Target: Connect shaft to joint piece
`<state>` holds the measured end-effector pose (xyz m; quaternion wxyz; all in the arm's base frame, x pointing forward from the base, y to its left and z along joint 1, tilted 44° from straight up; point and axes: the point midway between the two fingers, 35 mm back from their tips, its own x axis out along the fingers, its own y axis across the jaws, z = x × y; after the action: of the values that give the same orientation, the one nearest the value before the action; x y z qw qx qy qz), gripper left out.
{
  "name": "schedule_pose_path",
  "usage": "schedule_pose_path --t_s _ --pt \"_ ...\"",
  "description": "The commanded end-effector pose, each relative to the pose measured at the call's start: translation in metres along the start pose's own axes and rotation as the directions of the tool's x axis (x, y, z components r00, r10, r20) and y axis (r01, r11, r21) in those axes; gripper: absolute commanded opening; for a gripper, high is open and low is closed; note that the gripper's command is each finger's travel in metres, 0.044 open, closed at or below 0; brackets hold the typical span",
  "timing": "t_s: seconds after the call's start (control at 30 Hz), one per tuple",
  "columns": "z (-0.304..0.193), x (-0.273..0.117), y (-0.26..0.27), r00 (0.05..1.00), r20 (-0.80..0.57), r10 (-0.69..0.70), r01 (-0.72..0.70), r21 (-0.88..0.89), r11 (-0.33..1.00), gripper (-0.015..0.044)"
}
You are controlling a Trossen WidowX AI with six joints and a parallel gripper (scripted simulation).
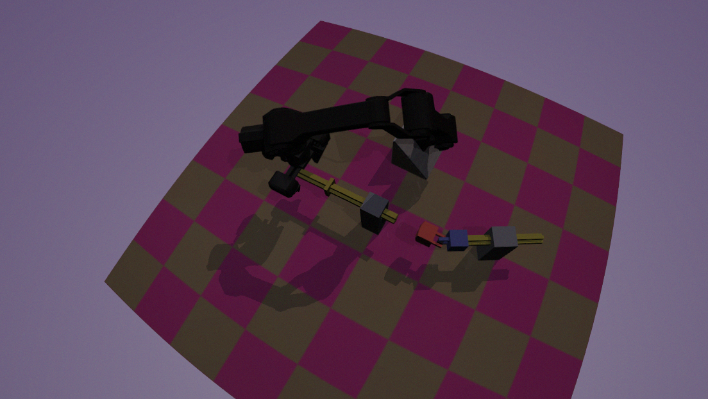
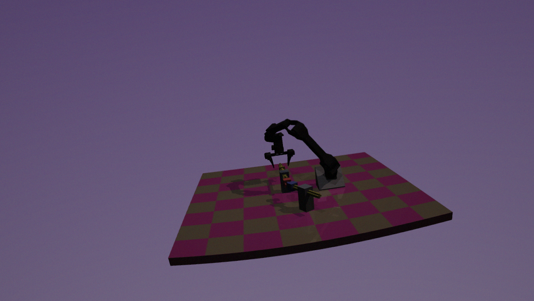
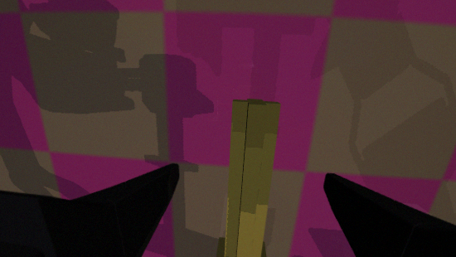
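arm (image 1: 346,117) (image 2: 315,146): matt black | blocks (image 1: 374,204) (image 1: 504,237) (image 2: 306,198): smooth, matt grey | shafts (image 1: 346,193) (image 1: 530,238) (image 2: 314,193) (image 3: 253,174): smooth, matt yellow

Three views: overhead, outside, wrist.
Top: above, fairly near, tilted down; outside: farther, facing arm and board obliquely; wrist: closest, facing down at yellow shaft (image 1: 346,194) (image 3: 254,174); all share checkered board (image 1: 342,346) (image 2: 228,228) (image 3: 104,133).

Place: a bare test setup for a robot; whether it belongs to a lab or a workshop, I cannot tell
Board: a broad slab (image 1: 356,337) (image 2: 243,226) (image 3: 91,133) checkered in magenta and brown
Robot: one black arm (image 1: 346,116) (image 2: 313,145) on a grey wedge-shaped base (image 1: 403,157) (image 2: 324,184), standing on the board
Test pieces: two grey blocks (image 1: 504,237) (image 2: 306,202) carrying yellow shafts (image 1: 346,192) (image 2: 314,193) (image 3: 253,178)
Surroundings: plain purple on every side of the board
Light: dim, with shadows across the checks
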<state>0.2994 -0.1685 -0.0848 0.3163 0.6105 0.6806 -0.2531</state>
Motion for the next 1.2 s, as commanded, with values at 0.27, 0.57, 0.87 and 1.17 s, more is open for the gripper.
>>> schedule_pose_path --t_s 0.27,0.57,0.87,1.17 --pt "0.0 0.016 0.001 1.0 -0.003 0.004 -0.004 0.017 1.0 0.044" --pt "-0.001 0.03 0.001 1.0 -0.004 0.004 -0.004 0.017 1.0 0.044" --pt "-0.001 0.031 0.001 1.0 -0.004 0.005 -0.004 0.017 1.0 0.0256" --pt "-0.001 0.031 0.001 1.0 -0.004 0.005 -0.004 0.017 1.0 0.0102"
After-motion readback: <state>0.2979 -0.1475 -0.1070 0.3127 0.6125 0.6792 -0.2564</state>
